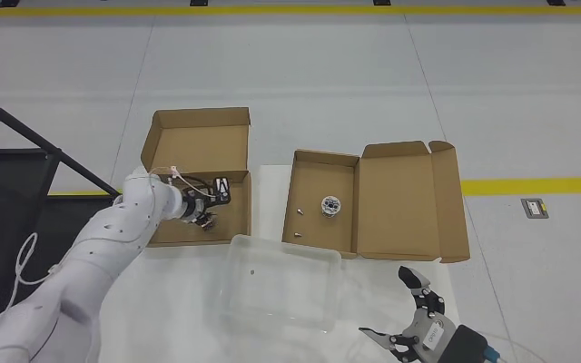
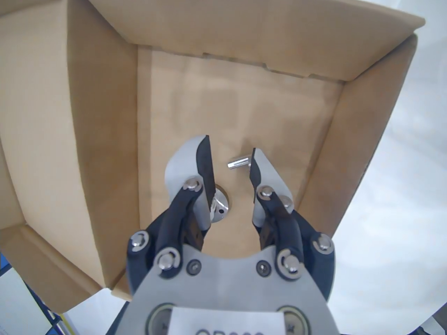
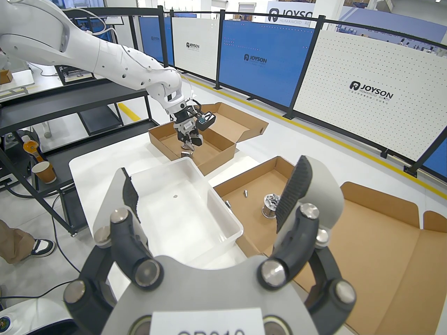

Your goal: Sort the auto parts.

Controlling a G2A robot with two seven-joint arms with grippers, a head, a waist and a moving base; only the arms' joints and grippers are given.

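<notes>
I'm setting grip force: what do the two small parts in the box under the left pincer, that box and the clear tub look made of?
The short pin and the round flanged piece look like bare metal: silvery, with bright glints. The box is matte brown cardboard, with folded flaps. The tub seems translucent plastic; the table shows through.

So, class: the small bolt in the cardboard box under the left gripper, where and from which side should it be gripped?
Probably by its shaft, from straight above: the bolt lies flat on the floor of the box, whose walls block the sides. Close across the shaft, not end to end.
</notes>
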